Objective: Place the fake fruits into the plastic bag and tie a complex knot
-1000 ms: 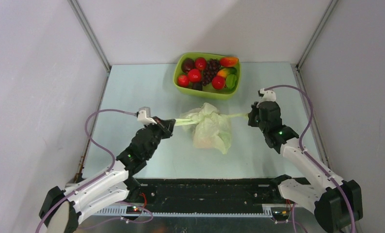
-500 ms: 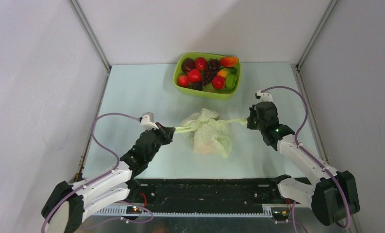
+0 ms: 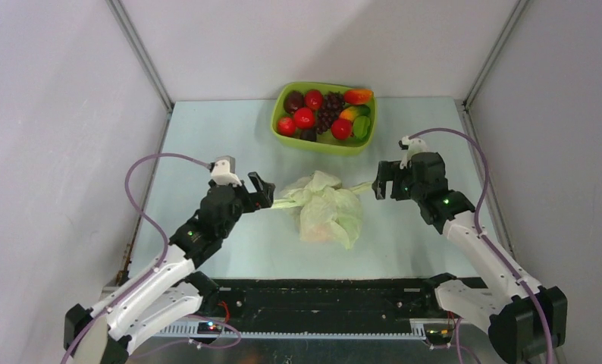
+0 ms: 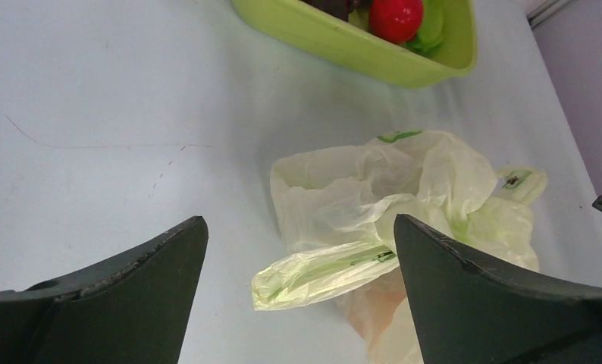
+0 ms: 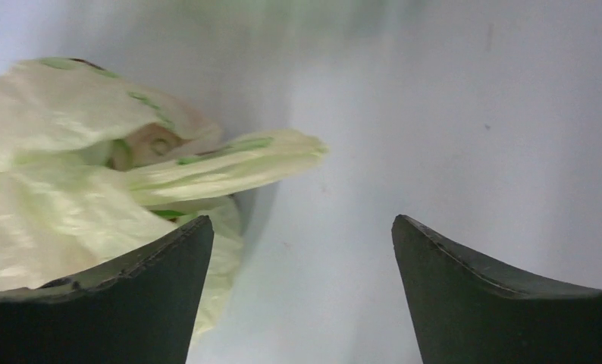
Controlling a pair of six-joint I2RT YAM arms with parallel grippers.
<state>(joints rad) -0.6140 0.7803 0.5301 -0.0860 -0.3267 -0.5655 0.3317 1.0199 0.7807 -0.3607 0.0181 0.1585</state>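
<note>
Pale-green plastic bag [image 3: 324, 208] sat mid-table overhead, knot [image 3: 303, 194] apparently tied; fake fruits [image 3: 313, 114] mostly unbagged in tray [image 3: 322, 146] at twelve. My left gripper [image 3: 258, 189] at nine, right gripper [image 3: 381, 182] at three, both spread, empty. Wrist views: handle ends [image 4: 321, 269] lay free.

A pale blue-green table [image 3: 230, 152] lies under soft, even light, enclosed by plain grey-white walls [image 3: 321, 38] at nine, twelve and three o'clock, with slim metal posts [image 3: 142, 57] at eleven and one and a black rail [image 3: 321, 299] at six.
</note>
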